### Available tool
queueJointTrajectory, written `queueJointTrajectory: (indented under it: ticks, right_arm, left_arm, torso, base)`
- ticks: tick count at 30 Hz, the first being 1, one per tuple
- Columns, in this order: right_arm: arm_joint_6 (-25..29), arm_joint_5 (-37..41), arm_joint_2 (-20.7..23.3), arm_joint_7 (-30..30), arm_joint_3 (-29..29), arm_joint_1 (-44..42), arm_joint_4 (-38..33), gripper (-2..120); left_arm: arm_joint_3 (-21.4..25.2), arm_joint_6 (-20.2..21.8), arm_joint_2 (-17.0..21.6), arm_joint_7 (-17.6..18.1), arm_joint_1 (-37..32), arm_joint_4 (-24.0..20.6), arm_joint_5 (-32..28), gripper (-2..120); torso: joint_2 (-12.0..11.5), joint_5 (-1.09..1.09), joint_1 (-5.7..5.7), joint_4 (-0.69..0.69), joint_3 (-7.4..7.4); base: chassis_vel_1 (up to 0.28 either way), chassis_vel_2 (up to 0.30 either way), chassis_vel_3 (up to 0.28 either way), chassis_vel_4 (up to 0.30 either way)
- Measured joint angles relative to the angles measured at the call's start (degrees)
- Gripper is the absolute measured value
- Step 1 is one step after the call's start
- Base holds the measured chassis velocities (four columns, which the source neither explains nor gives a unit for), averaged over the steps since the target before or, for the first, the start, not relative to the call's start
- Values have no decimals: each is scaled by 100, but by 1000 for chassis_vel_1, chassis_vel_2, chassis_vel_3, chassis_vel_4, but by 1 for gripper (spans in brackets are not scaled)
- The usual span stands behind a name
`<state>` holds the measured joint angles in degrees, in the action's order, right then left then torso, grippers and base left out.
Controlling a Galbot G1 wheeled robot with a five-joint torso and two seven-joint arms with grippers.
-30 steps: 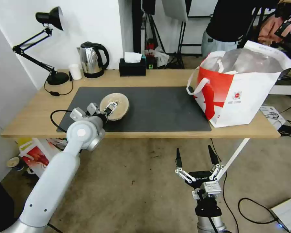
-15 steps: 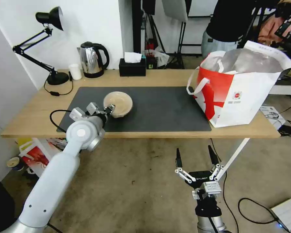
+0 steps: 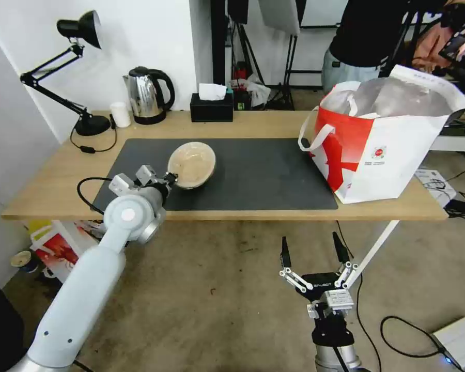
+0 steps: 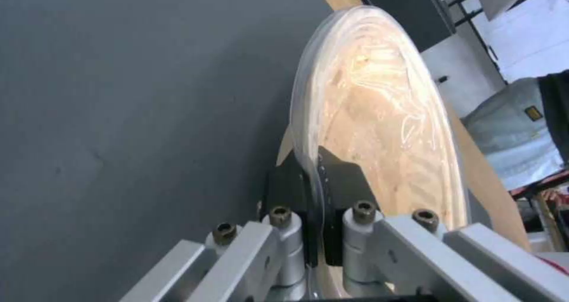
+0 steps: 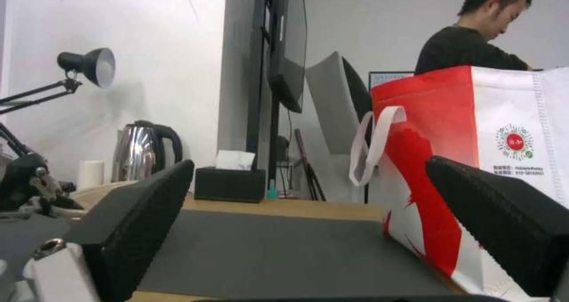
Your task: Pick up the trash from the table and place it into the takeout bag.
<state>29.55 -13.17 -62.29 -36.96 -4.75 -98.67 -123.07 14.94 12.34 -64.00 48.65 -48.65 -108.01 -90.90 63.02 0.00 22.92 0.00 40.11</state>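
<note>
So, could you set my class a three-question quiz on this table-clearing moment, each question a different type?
1. True or false: the left hand is shut on the rim of the shallow tan bowl.
2. Where does the takeout bag stand? A) on the floor B) on the table's right end C) beside the kettle
3. Fill in: the right hand hangs below the table edge with its fingers ____.

Key: 1 true; 2 B; 3 open.
</note>
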Motion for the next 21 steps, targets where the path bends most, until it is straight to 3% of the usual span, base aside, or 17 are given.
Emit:
queueJointTrajectory:
  ticks: [17,21]
  right_arm:
    - [0,0,0,0,0,0,0,100]
    - [0,0,0,0,0,0,0,100]
  left_arm:
    - [162,-101,193,-59,20,-422,-132,0]
    - [190,-224,382,-328,241,-522,-276,0]
  torso:
    - [0,0,-1,0,0]
    - [0,0,-1,0,0]
  base:
    - [0,0,0,0]
    - [0,0,0,0]
